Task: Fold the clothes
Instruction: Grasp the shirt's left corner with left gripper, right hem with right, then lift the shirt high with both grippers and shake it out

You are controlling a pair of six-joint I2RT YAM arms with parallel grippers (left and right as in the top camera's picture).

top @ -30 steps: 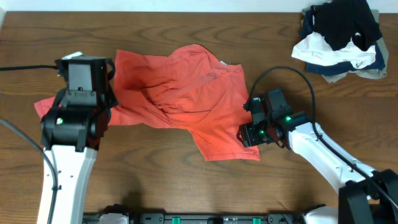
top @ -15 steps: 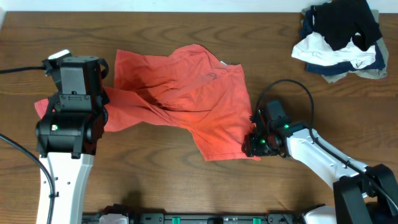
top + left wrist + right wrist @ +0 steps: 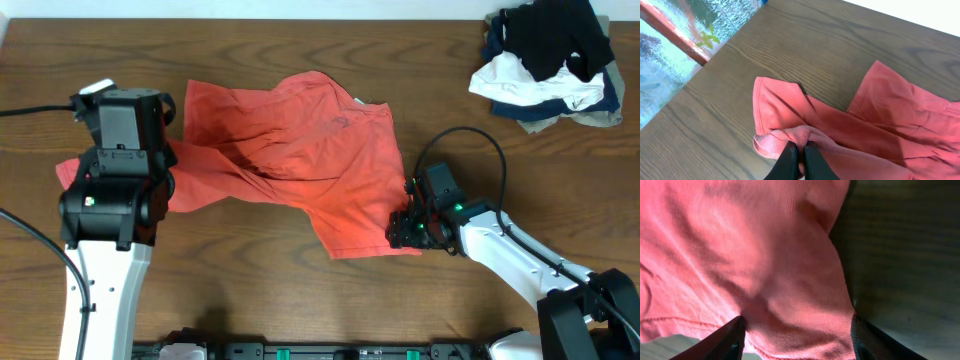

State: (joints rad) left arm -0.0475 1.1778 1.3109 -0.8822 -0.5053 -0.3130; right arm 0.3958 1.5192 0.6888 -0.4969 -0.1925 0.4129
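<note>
The coral-red T-shirt (image 3: pixel 300 150) lies crumpled across the middle of the wooden table, with small dark print and a white tag near its top. My left gripper (image 3: pixel 799 156) is shut on a bunched fold of the T-shirt's left end (image 3: pixel 790 135), under the left arm (image 3: pixel 110 190) in the overhead view. My right gripper (image 3: pixel 797 330) is open, its two fingers spread wide around the T-shirt's lower right corner (image 3: pixel 765 270), low on the table at the hem (image 3: pixel 400 235).
A heap of black, white, navy and tan garments (image 3: pixel 548 60) sits at the back right corner. Bare wood table (image 3: pixel 250 300) lies along the front. The table's left edge (image 3: pixel 700 65) shows in the left wrist view.
My right gripper moved down and slightly left onto the T-shirt's lower right corner. My left arm shifted a little left early on, then held still.
</note>
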